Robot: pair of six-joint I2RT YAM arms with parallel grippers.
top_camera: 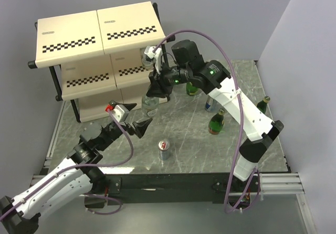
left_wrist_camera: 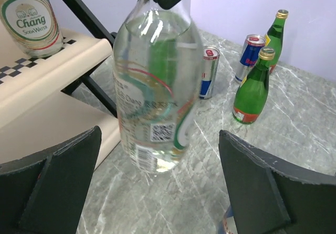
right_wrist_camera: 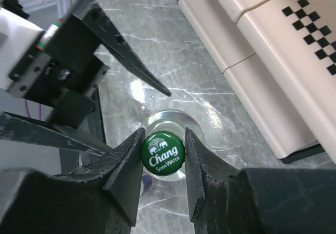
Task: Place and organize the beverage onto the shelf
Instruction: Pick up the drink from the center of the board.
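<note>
Counter (top_camera: pixel 199 155) is grey marble. The shelf (top_camera: pixel 79 29) sits on its far-left corner with three cream tiers, and a shelved bottle (left_wrist_camera: pixel 29 16) is already parked on one of them. Right tool (right_wrist_camera: pixel 164 138) is clamped on the green cap (right_wrist_camera: pixel 163 153) of the held bottle (left_wrist_camera: pixel 155 87), fingers pinching it from both sides. The bottle is upright near the counter's middle, just beside the shelf's lowest tier; its base hangs well clear of the counter. Left tool (left_wrist_camera: pixel 160 139) is wide open and carries nothing; the bottle's lower body lines up between its fingers but is apart from them. Green bottles (top_camera: pixel 217 121) stand across the right half of the counter, with two cans (left_wrist_camera: pixel 209 71) among them. A lone can (top_camera: pixel 165 149) stands toward the near edge. Handling, my read: rigid glass, full so fairly heavy, smooth wall, breaks if dropped. The cap pinch is a small contact patch, so expect swing or slip on any tilt. The label band on the body looks the safer hold, and the open tool is lined up for it. Keep it upright going under a tier.
</note>
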